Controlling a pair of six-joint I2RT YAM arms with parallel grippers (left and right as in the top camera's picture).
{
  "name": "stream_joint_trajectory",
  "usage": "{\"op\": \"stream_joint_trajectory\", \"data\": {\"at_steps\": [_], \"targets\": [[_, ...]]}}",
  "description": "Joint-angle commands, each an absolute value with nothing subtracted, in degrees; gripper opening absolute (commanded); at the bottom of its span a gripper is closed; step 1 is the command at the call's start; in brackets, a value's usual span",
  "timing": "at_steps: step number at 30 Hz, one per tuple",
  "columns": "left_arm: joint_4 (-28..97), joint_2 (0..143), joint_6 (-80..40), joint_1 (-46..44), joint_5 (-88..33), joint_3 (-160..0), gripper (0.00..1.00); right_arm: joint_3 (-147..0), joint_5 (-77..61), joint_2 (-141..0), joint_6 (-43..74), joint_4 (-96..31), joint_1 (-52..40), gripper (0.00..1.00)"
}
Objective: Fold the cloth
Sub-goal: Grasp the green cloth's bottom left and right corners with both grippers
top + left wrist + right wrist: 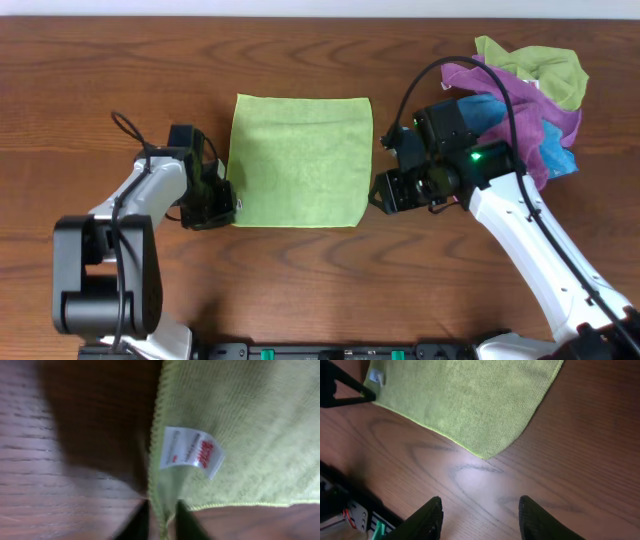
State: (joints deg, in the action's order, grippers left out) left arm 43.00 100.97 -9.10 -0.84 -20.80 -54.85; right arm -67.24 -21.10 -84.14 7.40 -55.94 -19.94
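A square lime-green cloth lies flat in the middle of the table. My left gripper is at its near-left corner, and in the left wrist view its jaws are shut on the cloth's edge just below a white care tag. My right gripper is open and empty just off the cloth's near-right corner; the right wrist view shows its fingers spread above bare wood, with the cloth's corner ahead of them.
A pile of purple, green and blue cloths lies at the back right, behind my right arm. Cables loop above the right arm. The table's front edge with black mounts is near.
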Motion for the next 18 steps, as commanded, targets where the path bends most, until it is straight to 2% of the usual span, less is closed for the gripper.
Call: {"op": "stream_joint_trajectory", "data": {"at_steps": [1,6,11,18], "targets": [[43.0,102.7,-9.5,-0.6,-21.1,-54.3,0.06,-65.4,-21.9,-83.0,8.1,-55.2,-18.4,0.47],[43.0,101.5,-9.4,-0.5,-22.9,-54.6,0.05,-56.1,-29.4,-83.0,8.3,-48.0,-14.9,0.49],[43.7,96.3,-9.4,-0.5,-24.1,-55.5,0.06,-44.3,-39.2,-83.0,13.1,-33.1,-14.3,0.49],[44.4,91.9,-10.3,-0.6,-24.3,-55.5,0.06,-37.7,-39.3,-83.8,18.8,-22.9,-14.9,0.5]]}}
